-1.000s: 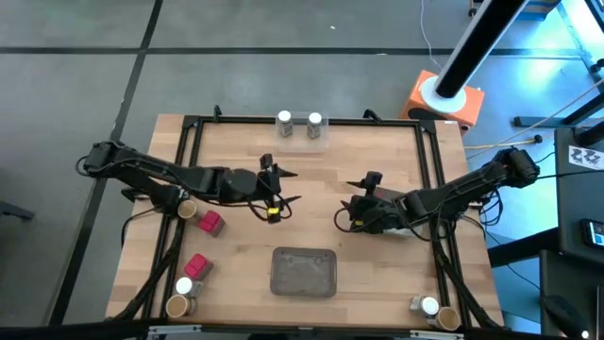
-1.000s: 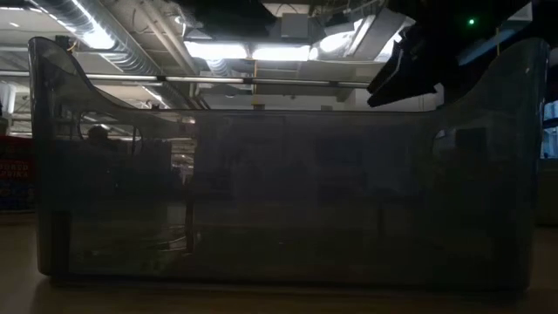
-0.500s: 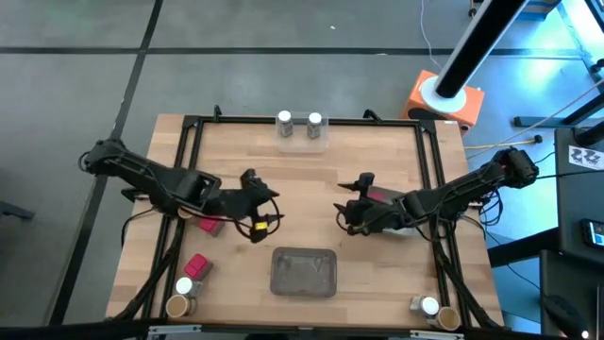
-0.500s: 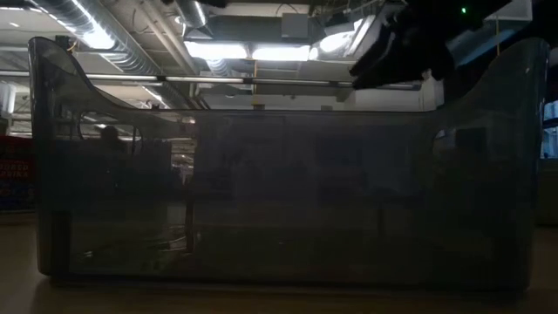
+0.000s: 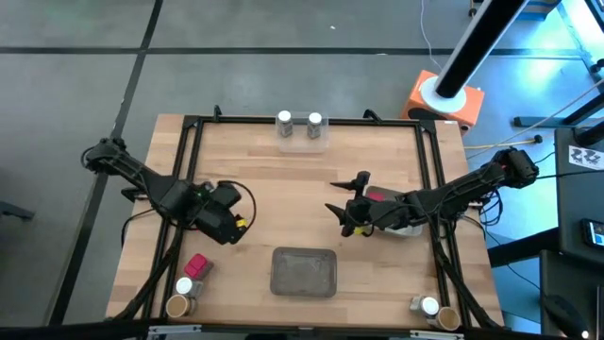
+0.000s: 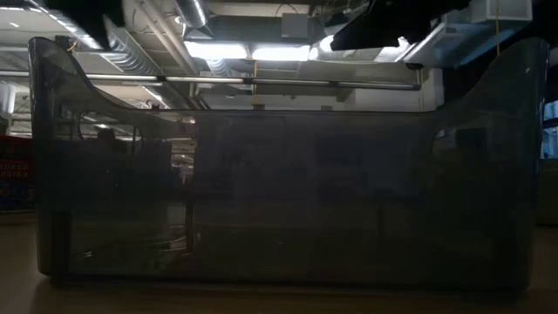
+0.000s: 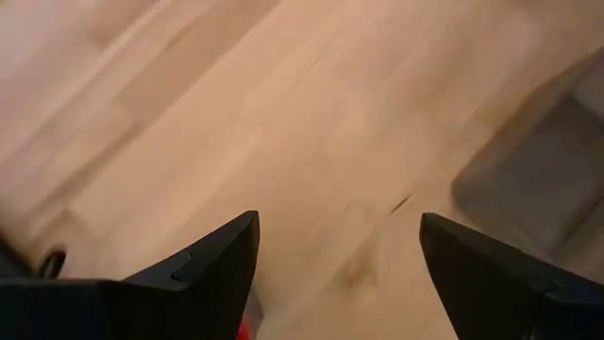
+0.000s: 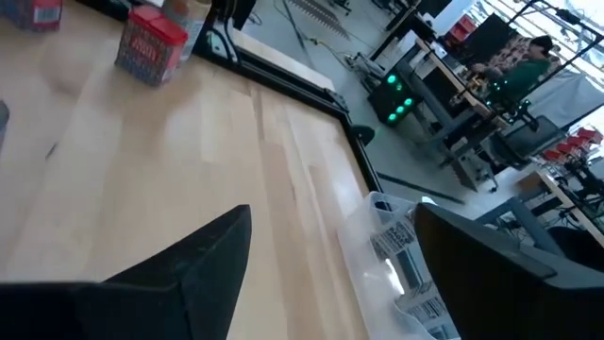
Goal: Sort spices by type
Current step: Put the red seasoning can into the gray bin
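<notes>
My left gripper point(image 5: 229, 227) point(image 7: 340, 255) is open, well above the table's left part, with bare wood between its fingers. A sliver of a red pack point(image 7: 244, 331) shows beside one finger. The gripper hides that pack in the high view. Another red pack point(image 5: 196, 265), a white-capped jar point(image 5: 185, 285) and a tan-topped jar point(image 5: 176, 305) stand at the near left corner. My right gripper point(image 5: 341, 218) point(image 8: 330, 246) is open, right of centre, holding nothing. A red pack point(image 5: 377, 196) sits beside its arm. Two white-capped jars point(image 5: 284, 120) point(image 5: 314, 120) stand at the far edge.
A grey rectangular tray point(image 5: 304, 272) lies near the middle of the near edge, and its translucent wall point(image 6: 279, 192) fills the low view. More jars point(image 5: 429, 307) stand at the near right corner. A black frame point(image 5: 189, 142) runs around the table. Bare wood lies between the grippers.
My left gripper has swung from the table's middle toward the left and near edges, and now covers the red pack that lay there. My right gripper has crept a little toward the table's left.
</notes>
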### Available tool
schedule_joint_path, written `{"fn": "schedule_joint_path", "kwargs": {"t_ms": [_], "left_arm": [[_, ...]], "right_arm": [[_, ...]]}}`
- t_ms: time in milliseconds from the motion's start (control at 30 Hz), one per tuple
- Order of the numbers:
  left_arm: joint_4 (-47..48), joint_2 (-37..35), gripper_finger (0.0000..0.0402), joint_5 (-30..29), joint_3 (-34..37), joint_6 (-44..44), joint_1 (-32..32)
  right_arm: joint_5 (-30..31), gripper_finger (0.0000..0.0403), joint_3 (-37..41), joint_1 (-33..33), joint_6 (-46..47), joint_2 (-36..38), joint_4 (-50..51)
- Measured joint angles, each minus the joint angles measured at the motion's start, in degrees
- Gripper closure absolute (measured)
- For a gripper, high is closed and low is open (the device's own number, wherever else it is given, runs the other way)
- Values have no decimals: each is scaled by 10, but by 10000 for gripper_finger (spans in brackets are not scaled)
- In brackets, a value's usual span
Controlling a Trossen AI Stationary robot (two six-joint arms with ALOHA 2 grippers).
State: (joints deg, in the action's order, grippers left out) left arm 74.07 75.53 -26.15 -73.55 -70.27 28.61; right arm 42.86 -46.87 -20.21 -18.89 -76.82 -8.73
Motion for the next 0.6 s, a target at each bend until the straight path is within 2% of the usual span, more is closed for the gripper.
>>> {"fn": "schedule_joint_path", "kwargs": {"t_ms": [267,467,600], "left_arm": [[38,0,125,75,64,-144,-7],[45,0,125,136,107,-170,-19],[50,0,125,147,127,-178,-33]], "right_arm": [[-12,104,0,0,4,0,-1],[-30,104,0,9,-8,0,-7],[-54,104,0,30,-9,0,-7]]}}
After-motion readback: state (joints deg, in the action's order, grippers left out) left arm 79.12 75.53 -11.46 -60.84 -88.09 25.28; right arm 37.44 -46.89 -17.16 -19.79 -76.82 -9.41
